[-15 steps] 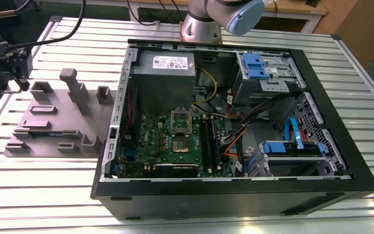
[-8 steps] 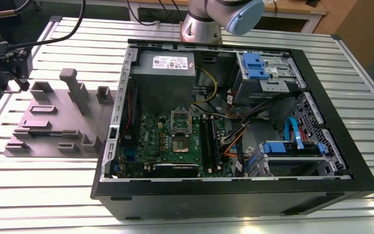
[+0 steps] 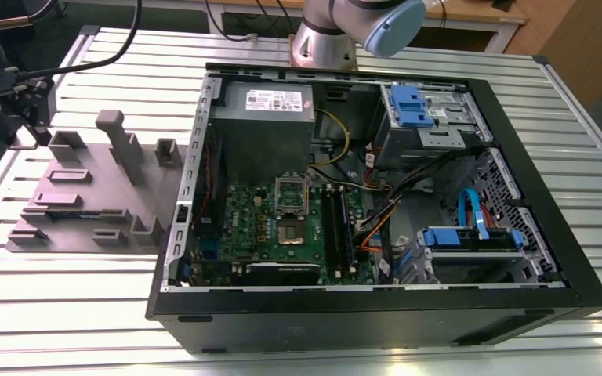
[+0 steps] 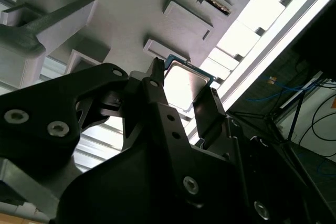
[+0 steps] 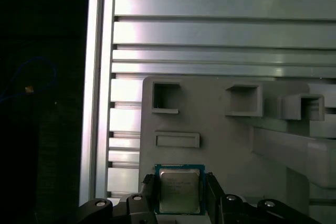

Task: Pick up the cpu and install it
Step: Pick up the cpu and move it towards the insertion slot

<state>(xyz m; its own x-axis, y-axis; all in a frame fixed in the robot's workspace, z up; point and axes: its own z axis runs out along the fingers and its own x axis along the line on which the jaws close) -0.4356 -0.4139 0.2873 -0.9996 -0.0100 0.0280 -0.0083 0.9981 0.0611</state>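
Note:
The cpu, a small square chip with a shiny silver top and a thin blue-green rim, is held up in my gripper by the edge of the grey parts fixture. In both wrist views my gripper straddles it. One black finger is against one side and the other against the opposite side. In the second wrist view the cpu shines between the same fingers of the gripper. The chip is off the fixture. In the exterior view the gripper hangs over the fixture's left end.
An open computer case lies on the slatted aluminium table at the exterior view's right of the fixture. Its green motherboard has an open socket. Grey posts rise from the fixture. Cables cross the case.

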